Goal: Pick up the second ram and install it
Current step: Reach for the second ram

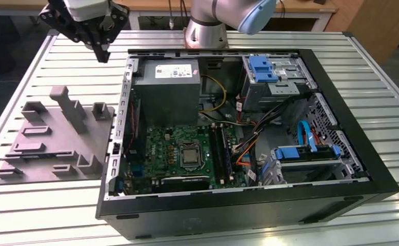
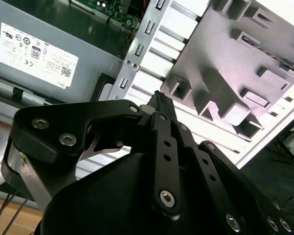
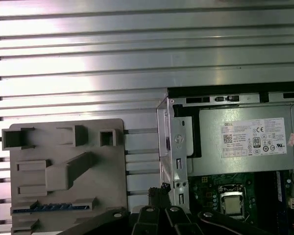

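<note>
My gripper (image 1: 103, 53) hangs above the slatted table, beyond the far left corner of the open computer case (image 1: 117, 154) in the exterior view. Its black fingers (image 2: 159, 100) meet at a point with nothing between them; their tips (image 3: 159, 192) also show in the first wrist view. The second ram (image 3: 51, 208) is a thin dark strip with blue glints, standing on edge in a slot of the grey holder block (image 3: 63, 147). The gripper is well apart from it. The motherboard (image 1: 179, 148) with its long black slots (image 1: 220, 148) lies inside the case.
The grey holder block (image 1: 56, 138) has tall ribs and pockets and lies left of the case in the exterior view. Inside the case are a grey power supply (image 1: 165, 92), blue drive brackets (image 1: 261, 69) and loose cables (image 1: 254, 133). The arm's base (image 1: 206, 31) stands behind the case.
</note>
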Tool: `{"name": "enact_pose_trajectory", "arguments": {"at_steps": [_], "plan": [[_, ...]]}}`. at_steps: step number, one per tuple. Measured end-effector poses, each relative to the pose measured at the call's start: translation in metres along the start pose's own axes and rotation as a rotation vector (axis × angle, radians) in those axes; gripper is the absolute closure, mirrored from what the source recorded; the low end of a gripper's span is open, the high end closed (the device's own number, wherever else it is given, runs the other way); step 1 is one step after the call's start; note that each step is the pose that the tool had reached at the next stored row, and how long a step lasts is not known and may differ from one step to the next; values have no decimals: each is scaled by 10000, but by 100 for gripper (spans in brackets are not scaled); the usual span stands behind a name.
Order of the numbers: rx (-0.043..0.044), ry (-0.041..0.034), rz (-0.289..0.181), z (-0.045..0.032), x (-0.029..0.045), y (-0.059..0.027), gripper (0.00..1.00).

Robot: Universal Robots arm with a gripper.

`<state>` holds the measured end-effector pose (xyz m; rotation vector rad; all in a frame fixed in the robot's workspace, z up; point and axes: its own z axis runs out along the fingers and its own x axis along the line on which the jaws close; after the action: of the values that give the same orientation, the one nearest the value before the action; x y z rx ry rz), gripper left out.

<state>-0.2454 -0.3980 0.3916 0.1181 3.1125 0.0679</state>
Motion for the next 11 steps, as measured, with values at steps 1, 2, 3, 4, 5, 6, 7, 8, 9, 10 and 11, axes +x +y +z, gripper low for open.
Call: {"name": "enact_pose_trajectory", "arguments": {"at_steps": [1, 2, 3, 4, 5, 6, 7, 8, 9, 10, 11], "plan": [[0, 0, -1, 0, 28, -2, 90], [0, 0, -1, 1, 58, -4, 90], [-1, -1, -2, 3, 90, -7, 90], [0, 0, -2, 3, 121, -9, 90], [0, 1, -2, 4, 152, -11, 90], [0, 0, -1, 5, 183, -13, 90], [0, 0, 0, 6, 215, -15, 90], [0, 0, 0, 7, 245, -17, 90], [0, 0, -1, 8, 274, -19, 90], [0, 0, -1, 8, 305, -21, 90], [0, 0, -1, 9, 332, -23, 90]]}}
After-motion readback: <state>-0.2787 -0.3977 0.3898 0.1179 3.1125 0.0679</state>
